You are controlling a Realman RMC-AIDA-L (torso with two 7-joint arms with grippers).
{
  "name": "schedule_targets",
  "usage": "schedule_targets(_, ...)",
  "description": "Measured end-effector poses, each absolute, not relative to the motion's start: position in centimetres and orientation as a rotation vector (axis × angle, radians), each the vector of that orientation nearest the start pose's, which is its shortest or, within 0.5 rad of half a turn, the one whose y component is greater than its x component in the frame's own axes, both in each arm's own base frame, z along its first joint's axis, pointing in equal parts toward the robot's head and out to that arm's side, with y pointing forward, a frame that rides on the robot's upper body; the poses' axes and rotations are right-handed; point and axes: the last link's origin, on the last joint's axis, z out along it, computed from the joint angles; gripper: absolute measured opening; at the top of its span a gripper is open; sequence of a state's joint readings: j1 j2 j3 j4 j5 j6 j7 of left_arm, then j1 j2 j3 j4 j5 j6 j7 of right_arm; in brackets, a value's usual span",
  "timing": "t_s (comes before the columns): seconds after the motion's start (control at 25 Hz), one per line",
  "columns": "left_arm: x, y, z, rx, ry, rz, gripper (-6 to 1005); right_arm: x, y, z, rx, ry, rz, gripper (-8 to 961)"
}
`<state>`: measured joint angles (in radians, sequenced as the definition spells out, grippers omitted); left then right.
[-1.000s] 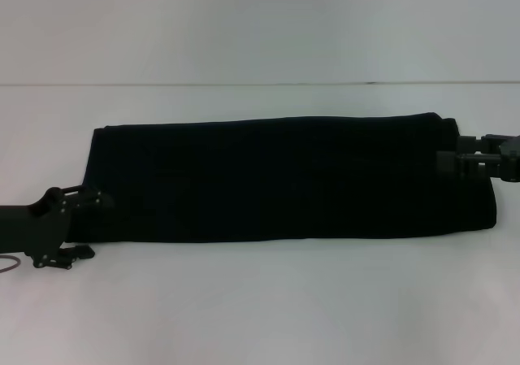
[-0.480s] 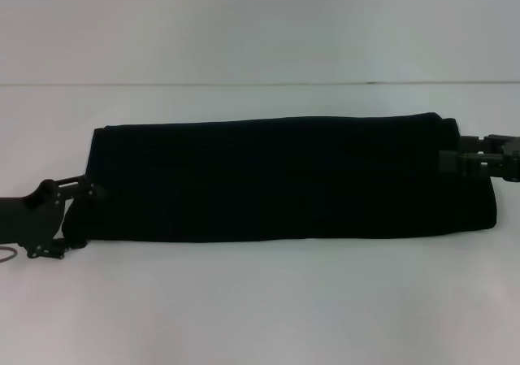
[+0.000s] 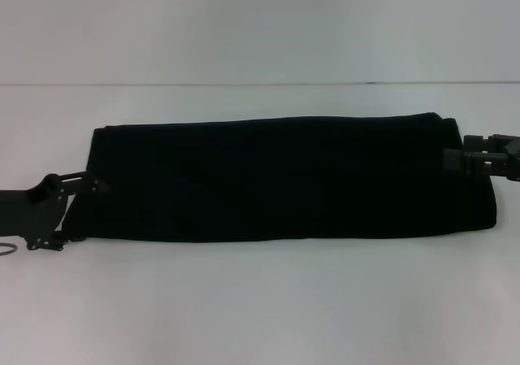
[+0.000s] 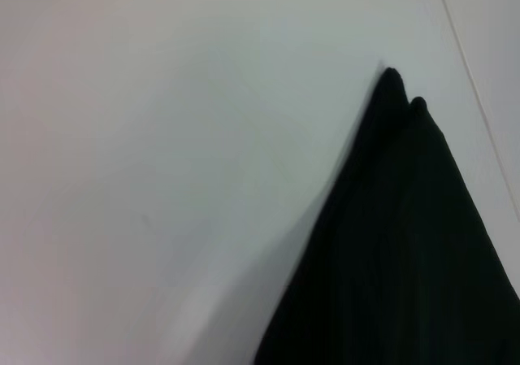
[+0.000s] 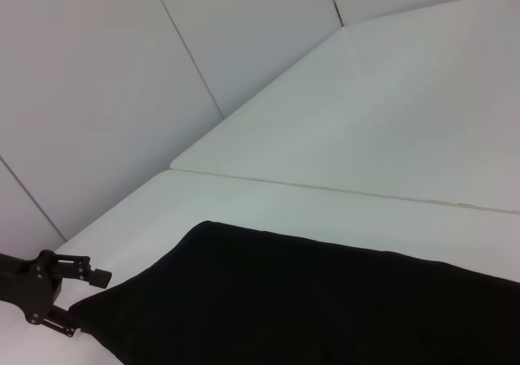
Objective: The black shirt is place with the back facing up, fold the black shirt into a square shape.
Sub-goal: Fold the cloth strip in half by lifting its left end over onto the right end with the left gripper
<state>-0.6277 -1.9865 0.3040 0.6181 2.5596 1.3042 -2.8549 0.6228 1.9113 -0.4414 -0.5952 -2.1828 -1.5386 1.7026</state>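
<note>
The black shirt (image 3: pixel 284 178) lies flat as a long folded band across the white table, running left to right. My left gripper (image 3: pixel 88 212) sits at the band's left end with its fingers open, one on each side of the near-left corner of the cloth. The right wrist view shows this gripper (image 5: pixel 81 301) spread at the shirt (image 5: pixel 325 308) corner. My right gripper (image 3: pixel 455 159) is at the band's right end, its tip well above the black fabric. The left wrist view shows only a pointed edge of the shirt (image 4: pixel 406 259) on the table.
The white table (image 3: pixel 260 300) extends in front of and behind the shirt. Its far edge meets a pale panelled wall (image 5: pixel 162 72). No other objects show.
My left gripper has drawn back slightly to the left along the shirt's end. The right gripper has shifted a little to the right. The shirt has stayed in place.
</note>
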Motion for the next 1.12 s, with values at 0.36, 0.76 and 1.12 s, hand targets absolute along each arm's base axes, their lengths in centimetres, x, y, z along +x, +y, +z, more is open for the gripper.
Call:
schedule_targets(0.36,-34.6,35.7,5.0,1.875,2.880,0.665,855,29.2,36.8,7.7,-2.497,1.035,0.623,847)
schedule_targets(0.76,-35.5,35.2,4.9,1.970,2.881,0.580,477,29.1,36.9,7.9,-2.491,1.031,0.635,848)
schedule_targets(1.12,-35.6,35.2,4.9,2.059,2.840,0.556,173,29.0,36.8,7.8,-2.493,1.033,0.641,758)
